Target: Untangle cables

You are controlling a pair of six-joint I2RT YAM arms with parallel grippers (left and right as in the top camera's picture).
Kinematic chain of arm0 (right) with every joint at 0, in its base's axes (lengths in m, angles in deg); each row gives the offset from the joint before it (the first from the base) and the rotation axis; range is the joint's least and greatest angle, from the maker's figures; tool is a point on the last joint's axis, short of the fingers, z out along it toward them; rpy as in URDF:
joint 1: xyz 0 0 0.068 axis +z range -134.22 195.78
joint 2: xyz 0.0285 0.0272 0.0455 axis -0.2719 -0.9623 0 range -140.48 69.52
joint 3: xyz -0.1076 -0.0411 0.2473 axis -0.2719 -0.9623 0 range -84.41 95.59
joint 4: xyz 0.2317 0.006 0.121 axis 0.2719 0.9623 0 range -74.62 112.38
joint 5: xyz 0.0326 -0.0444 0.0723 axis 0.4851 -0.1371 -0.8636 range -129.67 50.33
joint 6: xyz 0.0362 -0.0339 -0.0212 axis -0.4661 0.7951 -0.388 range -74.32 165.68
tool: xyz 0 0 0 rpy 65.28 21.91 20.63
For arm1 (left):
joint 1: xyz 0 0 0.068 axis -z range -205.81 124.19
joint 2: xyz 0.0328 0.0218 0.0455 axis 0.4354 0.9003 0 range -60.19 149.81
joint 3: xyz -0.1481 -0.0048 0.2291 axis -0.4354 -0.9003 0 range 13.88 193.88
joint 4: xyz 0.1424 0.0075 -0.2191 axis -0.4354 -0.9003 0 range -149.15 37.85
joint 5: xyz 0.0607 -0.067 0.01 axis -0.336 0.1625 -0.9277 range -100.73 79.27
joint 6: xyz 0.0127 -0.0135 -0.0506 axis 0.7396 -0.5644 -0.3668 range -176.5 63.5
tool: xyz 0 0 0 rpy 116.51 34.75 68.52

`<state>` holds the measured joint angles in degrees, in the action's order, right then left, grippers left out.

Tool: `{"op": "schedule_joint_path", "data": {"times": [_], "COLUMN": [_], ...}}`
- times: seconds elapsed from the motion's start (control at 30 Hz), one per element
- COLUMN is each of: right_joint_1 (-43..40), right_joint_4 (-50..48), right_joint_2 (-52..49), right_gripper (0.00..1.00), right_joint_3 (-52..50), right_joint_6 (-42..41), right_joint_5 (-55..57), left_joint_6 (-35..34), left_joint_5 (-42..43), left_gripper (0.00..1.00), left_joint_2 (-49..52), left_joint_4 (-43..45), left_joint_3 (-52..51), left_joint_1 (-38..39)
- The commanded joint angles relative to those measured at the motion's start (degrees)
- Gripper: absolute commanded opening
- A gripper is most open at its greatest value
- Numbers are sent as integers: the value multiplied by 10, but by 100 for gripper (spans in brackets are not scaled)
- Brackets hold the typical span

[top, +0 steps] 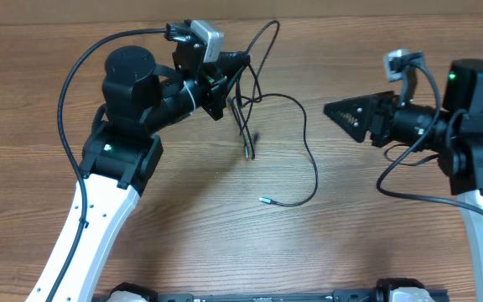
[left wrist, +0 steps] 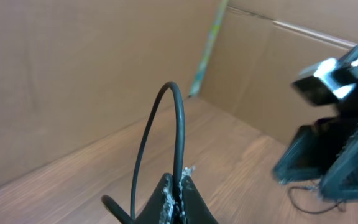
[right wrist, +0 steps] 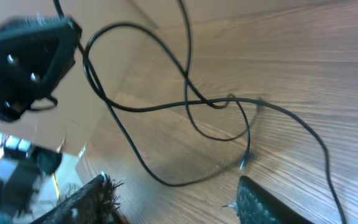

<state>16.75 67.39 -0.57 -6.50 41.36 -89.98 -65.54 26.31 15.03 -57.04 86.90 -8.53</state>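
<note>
Thin black cables hang from my left gripper at the back middle of the table. One strand loops up above it, others drop to the wood, and one ends in a small plug. In the left wrist view my left gripper is shut on a cable that arches upward. My right gripper is open and empty, to the right of the cables. In the right wrist view its fingers are spread wide, with the cable loops ahead of them, apart from them.
The wooden table spreads around the cables. A cardboard wall stands behind the table. The right arm's base is at the far right and the left arm's base at the left.
</note>
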Motion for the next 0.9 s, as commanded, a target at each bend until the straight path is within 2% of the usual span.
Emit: {"op": "schedule_joint_path", "data": {"times": [0.0, 0.13, 0.27, 0.5, 0.67, 0.87], "right_joint_1": [34, 63, 78, 92, 95, 95], "right_joint_4": [-2, -3, -5, -5, -7, -2], "right_joint_2": [1, -2, -16, -55, -76, -89], "right_gripper": [69, 84, 99, 100, 100, 100], "right_joint_3": [12, 12, 12, 12, 12, 12], "right_joint_6": [3, 3, 2, -2, -2, -2], "right_joint_5": [34, 60, 59, 59, 63, 122], "left_joint_6": [-39, -55, -61, -70, -107, -156], "left_joint_5": [71, 111, 113, 110, 109, 111], "left_gripper": [4, 4, 4, 4, 4, 4], "left_joint_2": [-11, -10, -10, -10, -11, -11], "left_joint_4": [23, 57, 73, 113, 166, 224], "left_joint_3": [4, 4, 4, 4, 4, 4], "left_joint_1": [1, 13, 37, 79, 92, 92]}}
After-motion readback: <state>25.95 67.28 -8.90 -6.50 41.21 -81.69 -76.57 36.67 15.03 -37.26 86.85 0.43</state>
